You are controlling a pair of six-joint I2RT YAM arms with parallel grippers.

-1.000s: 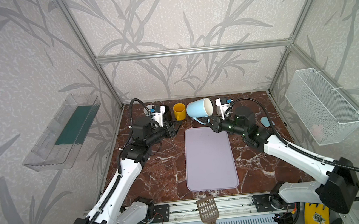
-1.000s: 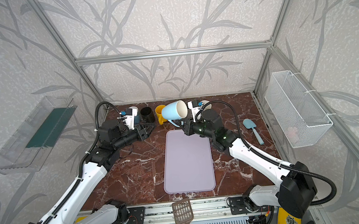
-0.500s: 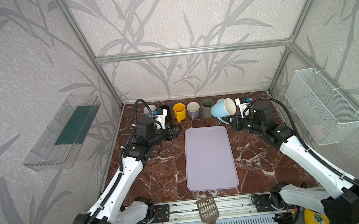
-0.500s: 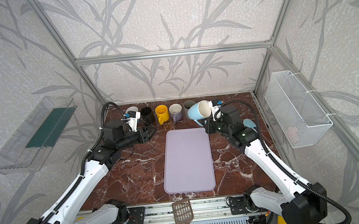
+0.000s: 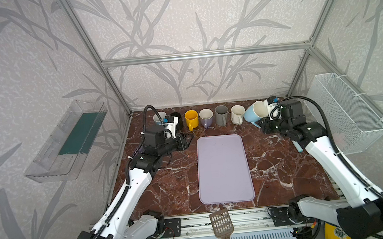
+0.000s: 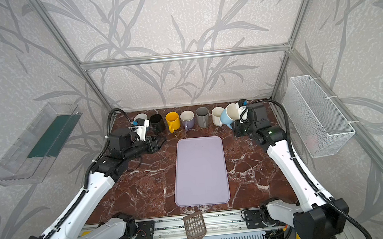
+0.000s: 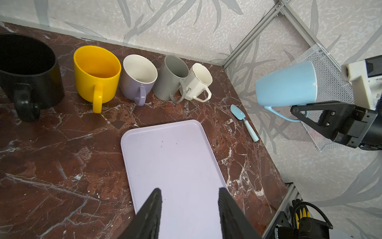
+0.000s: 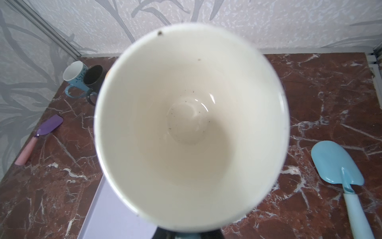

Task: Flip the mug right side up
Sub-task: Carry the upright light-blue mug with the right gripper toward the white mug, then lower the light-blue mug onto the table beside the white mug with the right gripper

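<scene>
Marble desk (image 5: 168, 191), read from its left side: the left pincer (image 7: 190, 191) hangs high by the far left corner of the tray (image 5: 224, 169). Its jaws are partly apart and hold nothing, so it seems parked out of the way.

Along the back wall six mugs stand mouth up, shoulder to shoulder: a patterned mug (image 5: 158, 116), a black mug (image 5: 178, 121), a yellow mug (image 5: 191, 120), a lilac mug (image 5: 206, 118), a grey mug (image 5: 221, 115) and a white mug (image 5: 236, 115). There is room at the right end of the row.

There, just beside the white mug, the blue mug (image 7: 286, 87) is held clear of the desk. The right pincer (image 7: 297, 112) is closed tight on its handle. The mug lies roughly on its side, mouth towards the right arm and handle underneath. Holding it by the handle probably lets the wrist roll the mug freely. By my judgement the turn is part done: it needs more roll, then setting down.
</scene>
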